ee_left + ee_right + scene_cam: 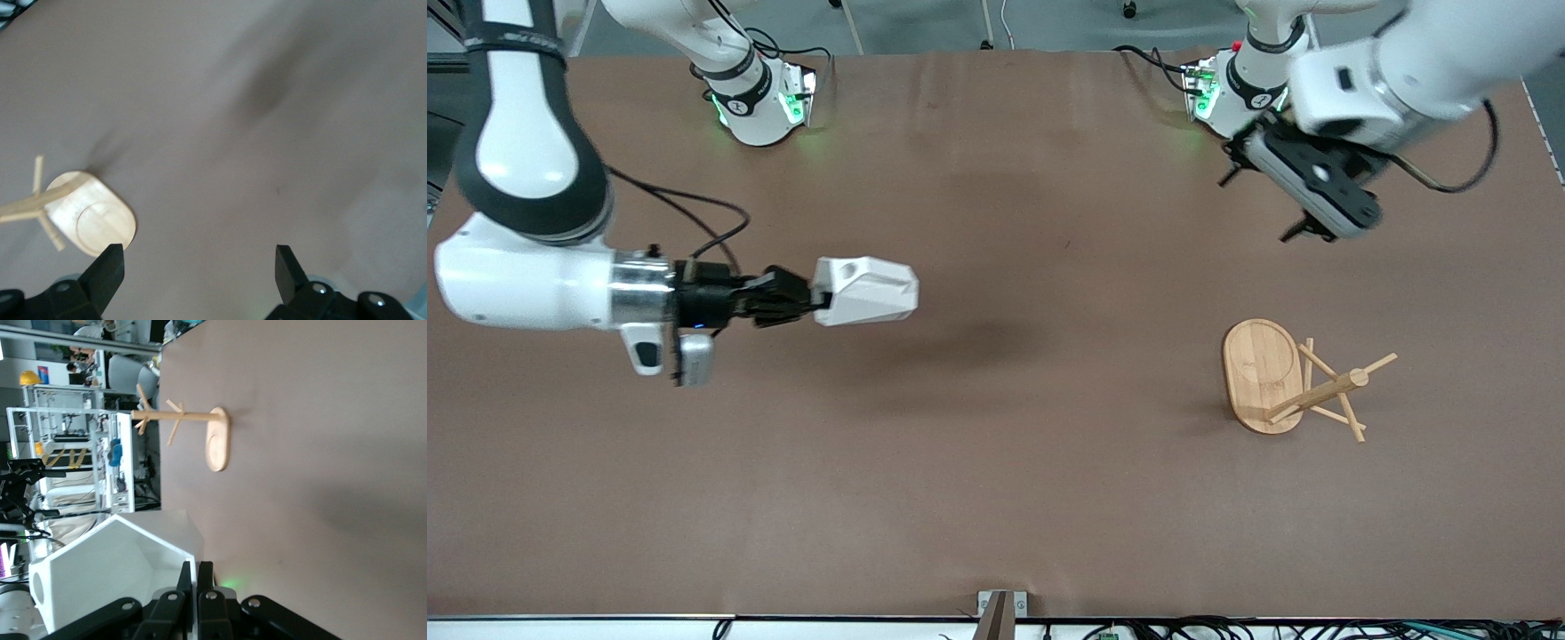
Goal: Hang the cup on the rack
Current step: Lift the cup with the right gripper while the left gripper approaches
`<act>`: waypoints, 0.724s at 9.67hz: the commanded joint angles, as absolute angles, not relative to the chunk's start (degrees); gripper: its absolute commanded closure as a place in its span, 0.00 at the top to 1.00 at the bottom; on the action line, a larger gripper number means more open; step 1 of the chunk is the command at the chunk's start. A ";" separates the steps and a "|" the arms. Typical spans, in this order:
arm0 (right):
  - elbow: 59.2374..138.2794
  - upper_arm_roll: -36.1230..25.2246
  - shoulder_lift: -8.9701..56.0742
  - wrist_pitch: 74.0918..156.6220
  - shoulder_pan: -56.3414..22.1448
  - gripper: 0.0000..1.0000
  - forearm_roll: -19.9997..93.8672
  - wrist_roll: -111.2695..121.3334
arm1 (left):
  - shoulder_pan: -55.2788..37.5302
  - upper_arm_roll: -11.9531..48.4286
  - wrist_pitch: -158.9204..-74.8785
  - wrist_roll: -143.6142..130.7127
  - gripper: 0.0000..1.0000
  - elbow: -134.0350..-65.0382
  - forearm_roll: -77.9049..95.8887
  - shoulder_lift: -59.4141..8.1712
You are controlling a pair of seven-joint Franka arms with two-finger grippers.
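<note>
White arms w/ black joint bands, silver wrist rings, black cables, green base lights.

The cup is plain white. The rack is pale bamboo with faint grain. The counter is flat brown. The fingers are black.

A wide stretch of bare brown table is seen between the two arms, and nothing lies on it there. The only thing standing on the table is the rack, toward the left arm's end, with thin pegs sticking out from its post. The cup is held up in the air by the right claw, well apart from the rack. The left claw is held open above bare table, with the rack nearer the front camera.
</note>
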State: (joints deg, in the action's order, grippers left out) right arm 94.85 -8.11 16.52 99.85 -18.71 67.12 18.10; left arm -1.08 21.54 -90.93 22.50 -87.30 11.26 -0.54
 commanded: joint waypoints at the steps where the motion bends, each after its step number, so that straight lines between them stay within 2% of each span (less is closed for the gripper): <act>1: 94.48 -8.70 16.79 99.67 -21.87 0.02 71.61 16.88 | -0.97 27.66 -92.72 19.18 1.00 -88.59 10.38 0.44; 5: 94.92 -8.70 17.66 99.23 -27.84 0.01 84.17 16.70 | -0.97 36.54 -101.31 18.55 1.00 -88.68 7.82 0.09; 7: 95.97 -8.70 17.67 99.23 -29.79 0.01 85.95 16.61 | -0.97 40.15 -101.95 12.34 1.00 -88.51 7.74 0.09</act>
